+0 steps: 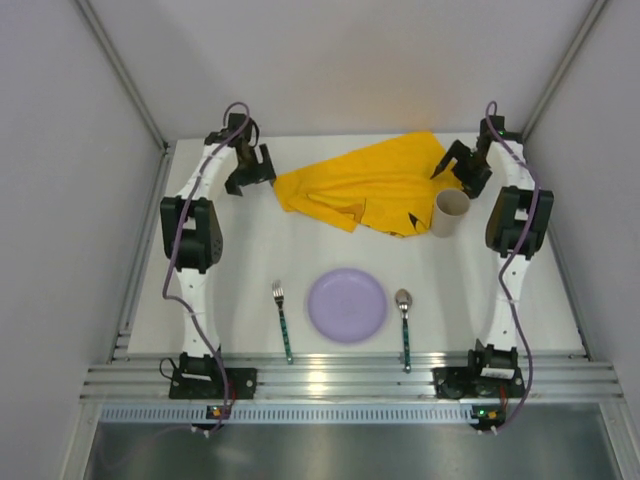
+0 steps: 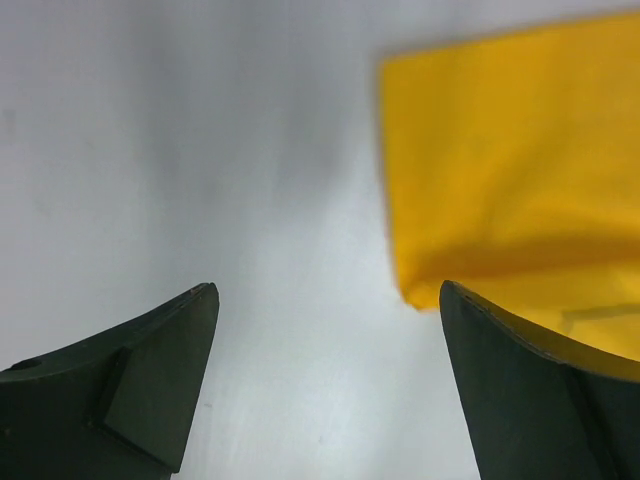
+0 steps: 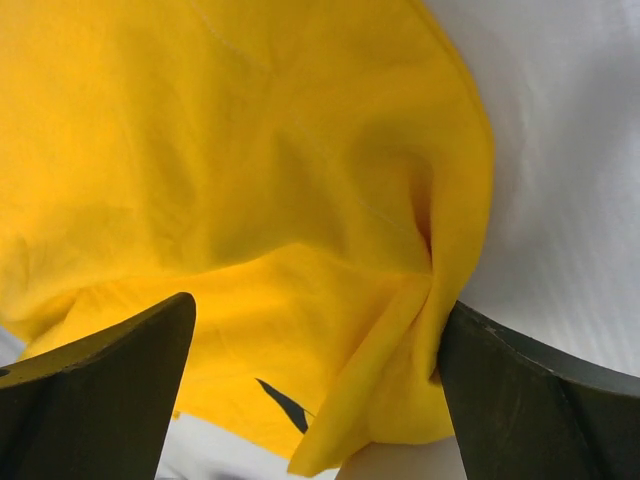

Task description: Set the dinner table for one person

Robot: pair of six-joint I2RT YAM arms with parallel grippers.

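Observation:
The white dinner table (image 1: 250, 260) carries a crumpled yellow placemat (image 1: 360, 185) at its far middle. A purple plate (image 1: 347, 304) lies near the front, with a fork (image 1: 283, 320) to its left and a spoon (image 1: 404, 325) to its right. A beige cup (image 1: 450, 212) stands by the cloth's right end. My left gripper (image 1: 252, 178) hangs open just off the cloth's left corner (image 2: 520, 160), with bare table between its fingers (image 2: 150, 380). My right gripper (image 3: 315, 310) is open over the cloth's right corner (image 3: 250, 160), and a fold touches its right finger (image 3: 540, 400).
Grey walls close in the table on three sides. A ribbed aluminium rail (image 1: 350, 380) runs along the near edge, where both arm bases are bolted. The cup stands close below the right gripper (image 1: 455, 170).

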